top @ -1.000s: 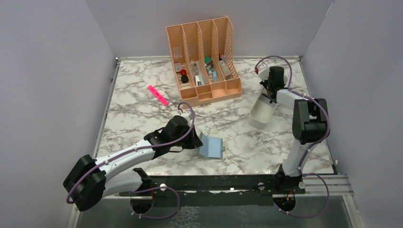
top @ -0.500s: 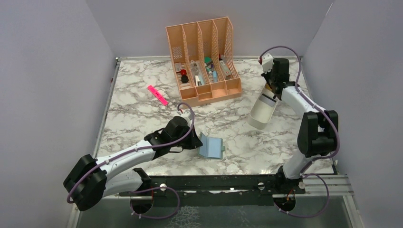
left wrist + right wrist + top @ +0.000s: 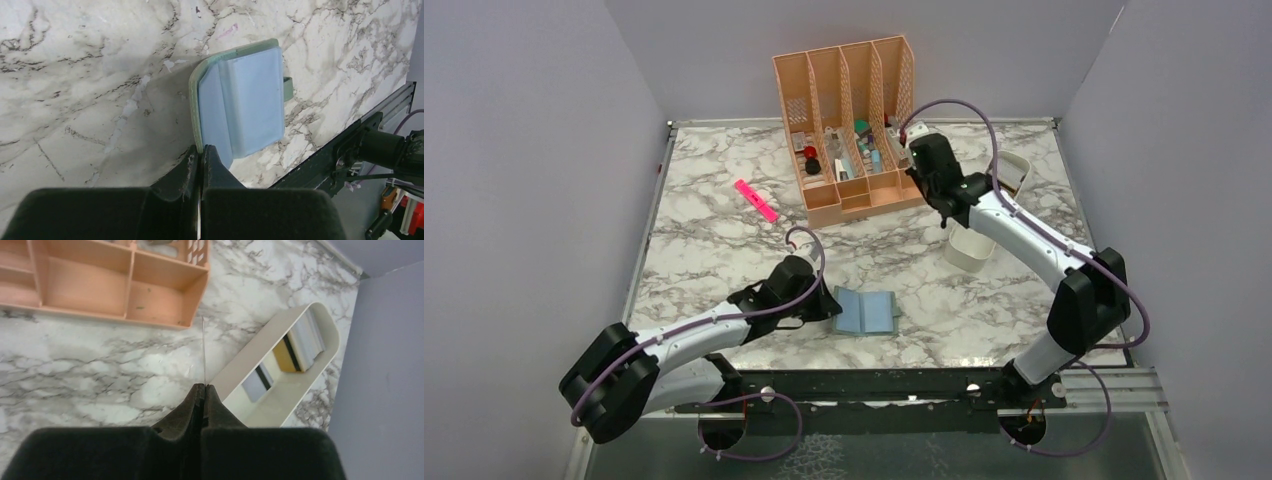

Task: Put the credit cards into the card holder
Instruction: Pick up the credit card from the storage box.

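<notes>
So the card holder (image 3: pixel 865 313) is lying open flat on the bench (image 3: pixel 714 250), near the front edge, blue-grey pockets facing up. The left claw (image 3: pixel 828 309) is right at its left side. The left wrist cam is way more useful here: the left claw (image 3: pixel 201 148) is closed, with its tips right on the holder's (image 3: pixel 240 105) green edge. Honestly can't tell if it's pinching that edge or just touching it.

The right claw (image 3: pixel 943 214) hangs over the bench between the peach organizer (image 3: pixel 854 120) and the white tray (image 3: pixel 970 256). From the top cam you'd barely know it holds anything. The right wrist cam shows it though: the right claw (image 3: pixel 202 386) is clamped on a credit card (image 3: pixel 204 350), seen edge-on as a thin line. That same view also looks down into the tray (image 3: pixel 240 365), where more cards (image 3: pixel 283 355) sit, one gold and a couple greyish. The overhead mostly hides those behind the arm.

A pink highlighter (image 3: pixel 755 200) lies off to the left.
</notes>
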Robot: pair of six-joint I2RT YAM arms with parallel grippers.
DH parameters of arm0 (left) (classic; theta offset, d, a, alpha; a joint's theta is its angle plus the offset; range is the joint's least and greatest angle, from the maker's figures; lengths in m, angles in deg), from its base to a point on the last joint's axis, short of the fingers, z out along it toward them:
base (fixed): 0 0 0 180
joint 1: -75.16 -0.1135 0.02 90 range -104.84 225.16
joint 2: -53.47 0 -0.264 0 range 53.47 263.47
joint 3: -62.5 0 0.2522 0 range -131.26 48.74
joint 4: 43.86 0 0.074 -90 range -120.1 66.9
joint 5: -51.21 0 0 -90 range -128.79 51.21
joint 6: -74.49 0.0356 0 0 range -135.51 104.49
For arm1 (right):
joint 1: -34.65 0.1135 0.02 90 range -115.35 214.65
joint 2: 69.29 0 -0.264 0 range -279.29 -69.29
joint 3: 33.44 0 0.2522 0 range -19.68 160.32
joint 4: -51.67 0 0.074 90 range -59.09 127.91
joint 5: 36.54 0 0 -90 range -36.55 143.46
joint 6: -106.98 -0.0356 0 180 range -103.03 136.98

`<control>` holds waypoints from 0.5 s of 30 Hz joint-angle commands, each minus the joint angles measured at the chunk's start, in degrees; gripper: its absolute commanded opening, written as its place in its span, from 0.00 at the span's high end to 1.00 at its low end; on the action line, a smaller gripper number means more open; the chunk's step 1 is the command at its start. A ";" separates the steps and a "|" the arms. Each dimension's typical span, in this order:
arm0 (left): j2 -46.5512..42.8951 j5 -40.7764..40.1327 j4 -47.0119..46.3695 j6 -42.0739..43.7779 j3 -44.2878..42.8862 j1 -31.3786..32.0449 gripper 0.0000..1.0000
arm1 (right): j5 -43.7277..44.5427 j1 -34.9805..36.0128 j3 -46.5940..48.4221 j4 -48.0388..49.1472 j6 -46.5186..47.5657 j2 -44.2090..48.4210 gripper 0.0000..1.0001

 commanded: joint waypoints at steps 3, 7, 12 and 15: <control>-2.08 -0.92 -3.07 -3.02 2.42 -1.31 1.00 | 9.31 7.19 1.49 -12.90 -14.27 2.45 0.99; -2.54 -0.20 -2.75 -3.33 2.58 -2.24 1.00 | 0.63 9.42 -3.07 -11.91 -19.39 5.59 0.99; -3.71 -1.43 -0.95 -3.38 2.67 -2.92 1.00 | -19.92 9.55 -13.78 -1.28 -24.99 15.44 0.99; -3.89 -2.32 0.09 -3.38 2.76 -3.31 0.99 | -31.95 9.55 -20.81 7.20 -29.64 20.86 0.99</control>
